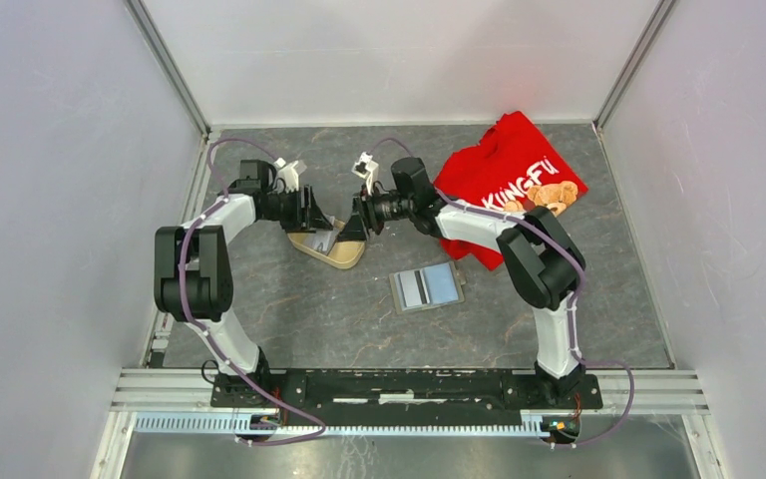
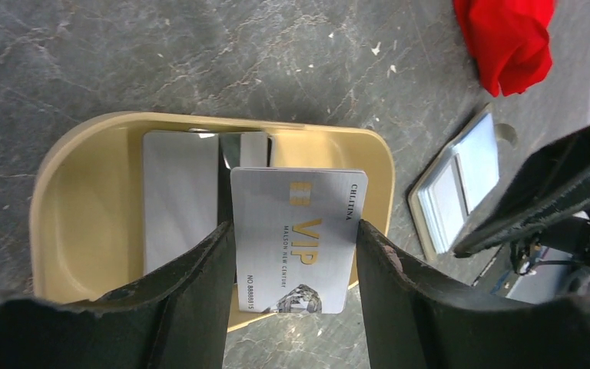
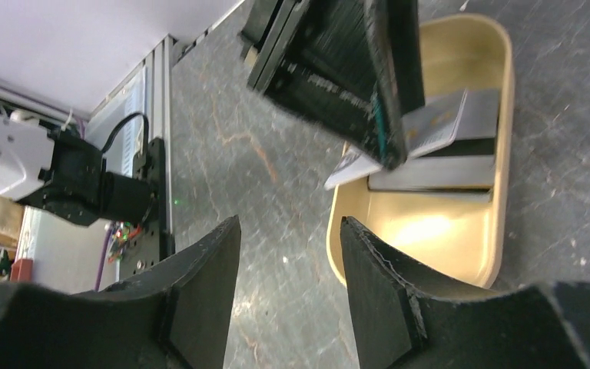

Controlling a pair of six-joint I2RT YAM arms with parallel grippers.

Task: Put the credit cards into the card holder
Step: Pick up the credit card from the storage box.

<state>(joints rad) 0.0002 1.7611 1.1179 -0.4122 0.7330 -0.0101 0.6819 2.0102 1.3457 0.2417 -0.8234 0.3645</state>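
Note:
My left gripper is shut on a pale grey VIP credit card by its two long edges and holds it just above the beige oval tray. More cards lie in the tray: a pale grey one with a dark stripe is partly under it. In the right wrist view the held card sits in the left fingers over the tray. My right gripper is open and empty beside the tray's end. The grey card holder lies open on the table, also seen in the left wrist view.
A red shirt printed KUNGFU lies at the back right, under the right arm; its corner shows in the left wrist view. The tray lies between both grippers in the top view. White walls enclose the dark marbled table.

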